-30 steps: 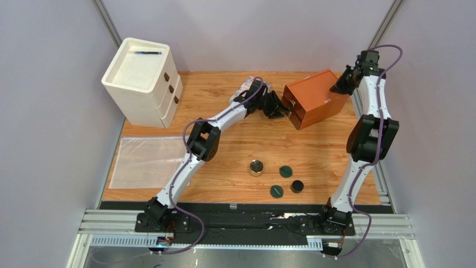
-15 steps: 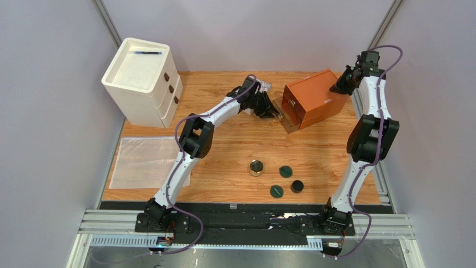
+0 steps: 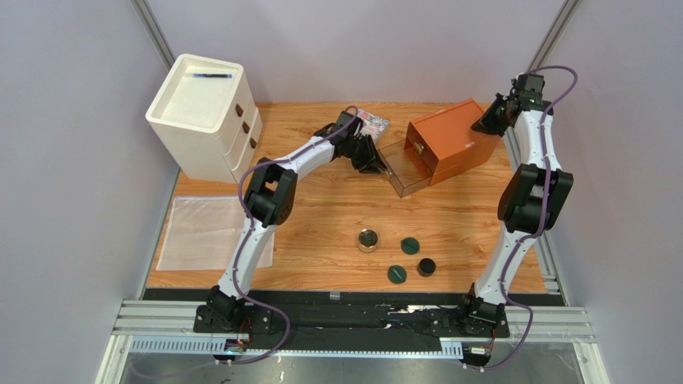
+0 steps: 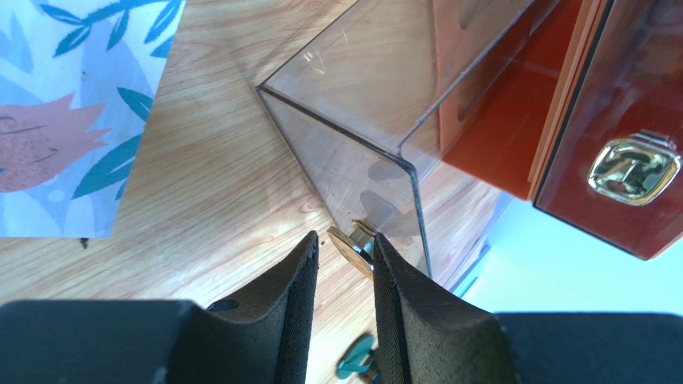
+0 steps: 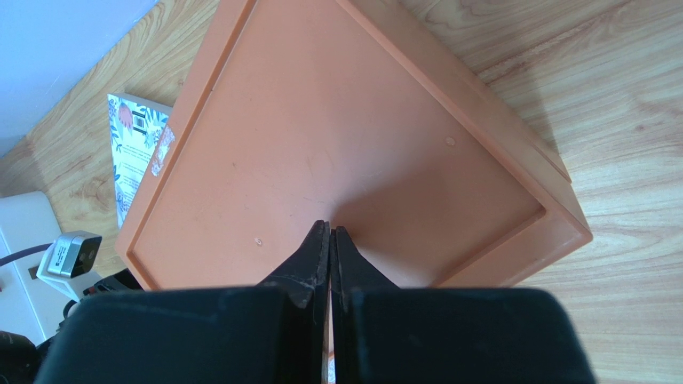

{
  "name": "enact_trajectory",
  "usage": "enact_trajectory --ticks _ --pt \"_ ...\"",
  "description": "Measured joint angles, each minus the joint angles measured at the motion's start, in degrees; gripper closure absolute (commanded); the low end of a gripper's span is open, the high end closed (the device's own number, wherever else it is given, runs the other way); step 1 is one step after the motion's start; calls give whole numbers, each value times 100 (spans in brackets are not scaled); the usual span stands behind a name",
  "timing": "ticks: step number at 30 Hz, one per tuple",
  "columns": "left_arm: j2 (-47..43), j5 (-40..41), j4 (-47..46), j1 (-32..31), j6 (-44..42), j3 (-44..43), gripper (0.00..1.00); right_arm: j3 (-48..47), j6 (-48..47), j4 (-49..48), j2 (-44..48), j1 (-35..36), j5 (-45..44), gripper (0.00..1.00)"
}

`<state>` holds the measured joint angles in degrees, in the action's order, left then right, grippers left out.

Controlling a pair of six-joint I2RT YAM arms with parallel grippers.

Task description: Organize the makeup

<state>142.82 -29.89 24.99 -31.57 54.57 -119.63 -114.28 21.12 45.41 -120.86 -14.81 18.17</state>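
Note:
A gold-rimmed compact, two dark-green discs and a small black jar lie on the table near the front. The pinkish tubes are out of view. My left gripper is part open around the gold knob of a clear drawer, which stands pulled out of the orange box. In the left wrist view the gripper has the knob between its fingers. My right gripper is shut and empty, its tips pressed on the box top.
A floral booklet lies behind the left gripper. A white drawer unit with a black pen on top stands at the back left. A clear plastic bag lies at the front left. The box has a gold latch.
My left gripper has moved left and toward the front, drawing the clear drawer out of the orange box. The right arm has not moved.

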Motion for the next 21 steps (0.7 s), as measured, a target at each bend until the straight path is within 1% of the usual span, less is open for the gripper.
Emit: enact_trajectory --ticks 3,4,6,8,9,11,14,16,17,18,20,21 --pt "0 20 144 4 -267 -105 64 66 7 -81 24 0 33 100" --pt "0 22 173 7 -350 -129 67 85 7 -101 33 -2 39 100" --pt "-4 -15 188 11 -503 -142 68 118 7 -140 52 -2 46 100" --pt "-46 -46 201 11 -627 -140 65 149 9 -170 66 -2 57 100" --pt "-79 -52 243 13 -699 -138 60 149 9 -170 66 -2 61 100" --pt "-179 -66 271 15 -831 -114 55 155 11 -190 66 -2 85 100" --pt "-461 -85 374 24 -1058 -59 52 197 9 -238 85 -2 103 100" --pt "-651 -101 420 31 -1217 -39 55 238 9 -273 105 -2 103 100" --pt "-772 -109 442 35 -1322 -37 55 273 11 -306 122 -2 105 100" --pt "-922 -120 450 42 -1445 -15 50 304 9 -334 140 -2 105 100" --pt "-1202 -129 461 50 -1650 83 48 356 9 -387 164 -2 109 100" --pt "-1311 -136 463 55 -1740 138 51 385 7 -413 181 -2 111 100"
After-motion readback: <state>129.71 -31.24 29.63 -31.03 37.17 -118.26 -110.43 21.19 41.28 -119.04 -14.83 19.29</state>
